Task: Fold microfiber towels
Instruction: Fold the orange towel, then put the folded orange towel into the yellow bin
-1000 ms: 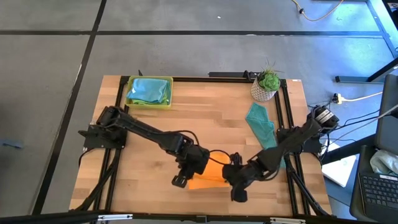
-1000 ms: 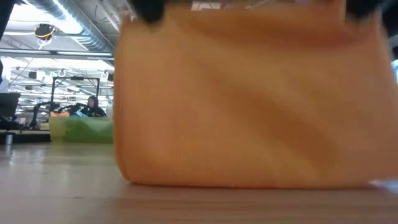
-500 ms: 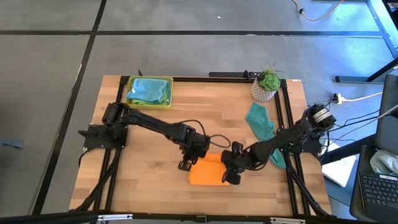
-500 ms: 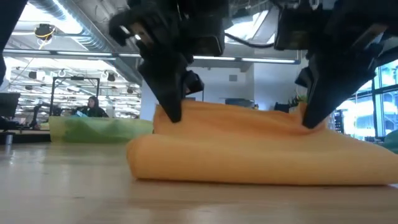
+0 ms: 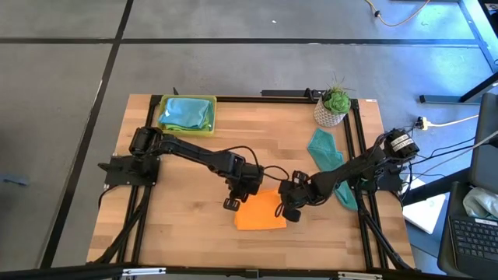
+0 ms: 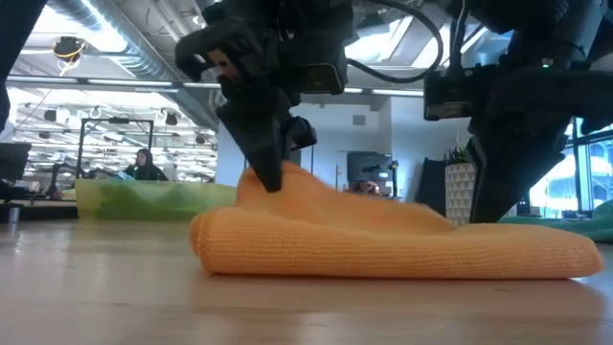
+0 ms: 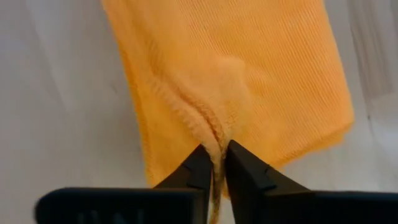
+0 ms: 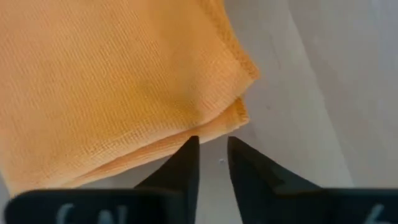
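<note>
The orange microfiber towel (image 5: 261, 215) lies folded over on the wooden table (image 5: 187, 179), toward its near edge. My left gripper (image 5: 234, 204) stands at the towel's left side, shut on a bit of its edge. My right gripper (image 5: 290, 211) stands at the towel's right side, fingers a little apart with bare table between them (image 8: 213, 158), just off the towel's corner (image 8: 239, 93). In the low view the towel (image 6: 402, 251) is a low roll with a small peak under my left gripper (image 6: 271, 177). A teal towel (image 5: 325, 154) lies loose at the right. My left gripper pinches a bunched ridge of the orange towel's hemmed edge (image 7: 215, 142) between its two fingertips. One layer or several, I cannot tell. The fingers come steeply from above, pointing down. The towel rests on the table, and only the pinched bit is drawn up into a peak (image 6: 287, 180).
A yellow-green tray (image 5: 187, 129) with light blue cloth (image 5: 187, 113) stands at the far left. A potted plant (image 5: 333, 107) stands at the far right, beside the teal towel. Bare wood lies to the left of and in front of the orange towel.
Both grippers have gone down and toward the table's far edge with the orange towel, which hung from them and now lies folded over on the table. My right gripper has let go of its corner, which has dropped flat. The left still holds its peak.
</note>
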Controlling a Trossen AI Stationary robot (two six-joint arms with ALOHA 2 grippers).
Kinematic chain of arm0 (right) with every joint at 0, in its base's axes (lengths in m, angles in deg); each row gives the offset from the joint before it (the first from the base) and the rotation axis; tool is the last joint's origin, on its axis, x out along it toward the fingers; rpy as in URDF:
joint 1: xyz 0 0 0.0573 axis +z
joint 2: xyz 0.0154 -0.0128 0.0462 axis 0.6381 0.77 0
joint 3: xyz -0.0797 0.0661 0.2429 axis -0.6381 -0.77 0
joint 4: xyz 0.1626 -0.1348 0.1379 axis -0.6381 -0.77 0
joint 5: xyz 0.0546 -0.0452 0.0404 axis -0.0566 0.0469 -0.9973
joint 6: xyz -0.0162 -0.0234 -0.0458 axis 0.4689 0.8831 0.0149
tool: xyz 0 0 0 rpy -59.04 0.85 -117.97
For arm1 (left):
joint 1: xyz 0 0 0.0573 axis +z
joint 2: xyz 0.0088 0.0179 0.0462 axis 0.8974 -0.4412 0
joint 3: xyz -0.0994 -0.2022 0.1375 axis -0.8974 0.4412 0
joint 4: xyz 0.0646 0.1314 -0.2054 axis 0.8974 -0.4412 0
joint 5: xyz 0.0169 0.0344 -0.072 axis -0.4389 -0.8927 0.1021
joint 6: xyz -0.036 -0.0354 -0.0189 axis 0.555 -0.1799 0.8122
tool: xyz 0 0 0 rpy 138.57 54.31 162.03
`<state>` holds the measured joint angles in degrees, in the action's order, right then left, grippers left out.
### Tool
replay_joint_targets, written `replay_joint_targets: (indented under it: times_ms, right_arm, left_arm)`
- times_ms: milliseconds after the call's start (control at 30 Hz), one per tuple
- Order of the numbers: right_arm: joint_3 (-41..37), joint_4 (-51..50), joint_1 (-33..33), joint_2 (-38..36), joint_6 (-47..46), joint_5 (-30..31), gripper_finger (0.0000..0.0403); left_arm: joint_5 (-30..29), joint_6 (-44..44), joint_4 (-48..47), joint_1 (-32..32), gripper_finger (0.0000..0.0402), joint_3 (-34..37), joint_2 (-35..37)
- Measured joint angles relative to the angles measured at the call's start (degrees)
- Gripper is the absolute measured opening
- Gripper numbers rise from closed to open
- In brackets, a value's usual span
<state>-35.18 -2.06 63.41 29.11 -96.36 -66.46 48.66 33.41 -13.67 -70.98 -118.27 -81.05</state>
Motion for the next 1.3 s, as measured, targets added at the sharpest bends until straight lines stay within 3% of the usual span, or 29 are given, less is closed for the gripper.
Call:
replay_joint_targets:
  times_ms: [267,500,700,933,1167,1300]
  right_arm:
    - [0.5,1.5,0.1,-0.1,-1.6,-1.3,0.0153]
    - [0.5,2.3,1.1,-0.1,-13.5,-4.1,0.0165]
    - [-1.2,3.9,2.5,-0.9,-32.1,-4.1,0.019]
    - [-10.4,18.5,2.7,-6.7,-45.4,1.0,0.0248]
    - [-23.4,37.6,1.2,-8.7,-49.9,0.0,0.0257]
    - [-23.9,41.4,-0.2,-7.2,-50.3,-0.8,0.0257]
  left_arm:
    - [-1.9,0.3,5.0,0.9,0.0112,-0.1,0.0]
    - [-2.4,4.6,-2.9,2.6,0.0155,-0.1,1.0]
    - [-4.9,7.3,-9.9,3.7,0.0159,-0.2,6.3]
    - [-9.4,15.5,-14.1,3.3,0.0158,-0.2,16.3]
    - [-16.7,22.3,-13.5,-2.4,0.0158,-0.3,24.3]
    - [-19.6,27.0,-14.2,-5.2,0.0158,-0.2,26.2]
